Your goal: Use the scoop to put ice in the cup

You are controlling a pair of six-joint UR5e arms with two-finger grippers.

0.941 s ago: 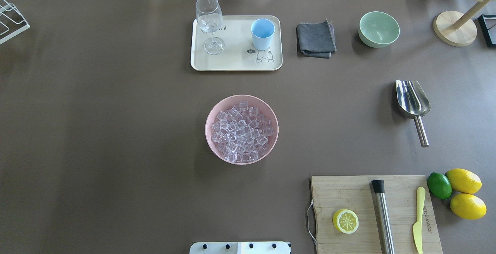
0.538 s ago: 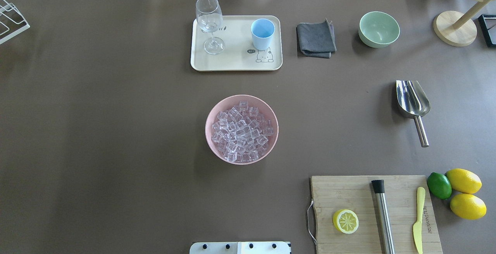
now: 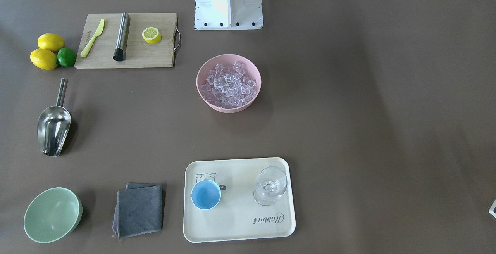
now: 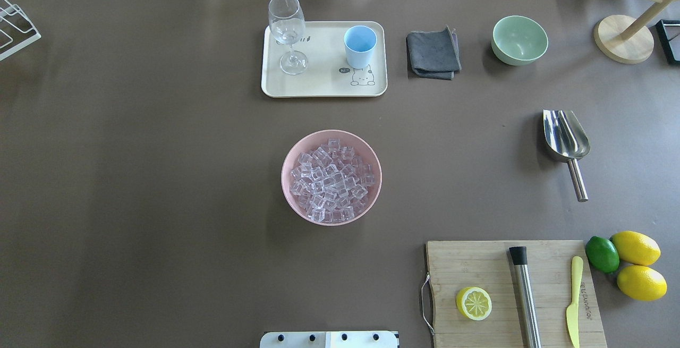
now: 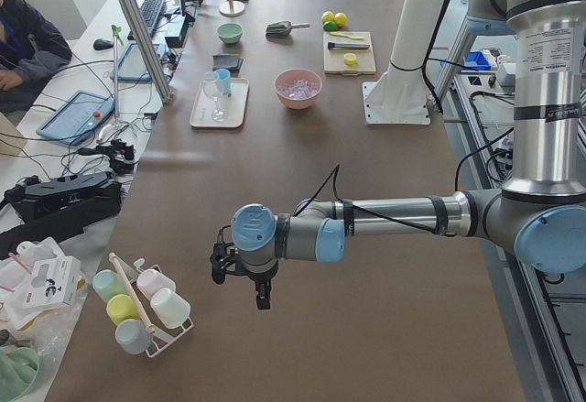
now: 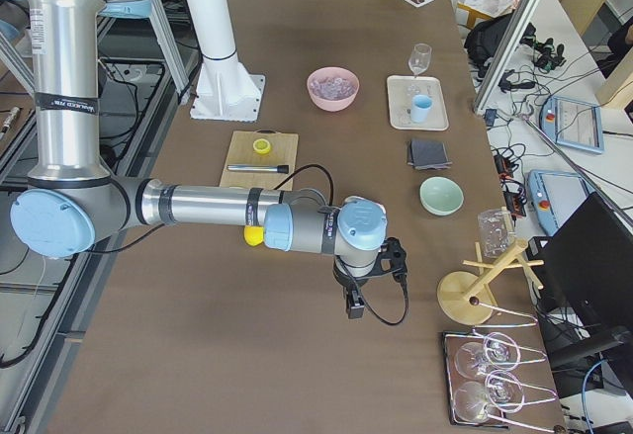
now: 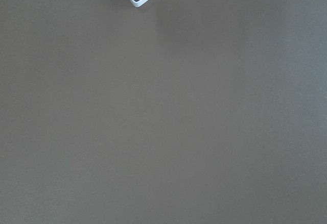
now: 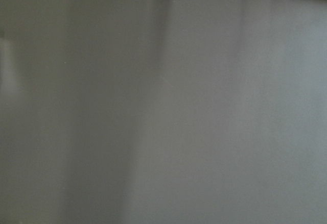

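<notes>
Overhead exterior: scoop [image 4: 567,141] unmoved, untouched

Soft, even light is falling on the brown worktop [image 4: 159,178], leaving only faint shadows beside the pink bowl [image 4: 286,170] and the scoop [image 4: 566,135], whose steel is throwing bright glints. The right wrist view is looking dim and blurry, with pale streaks running down it.
</notes>
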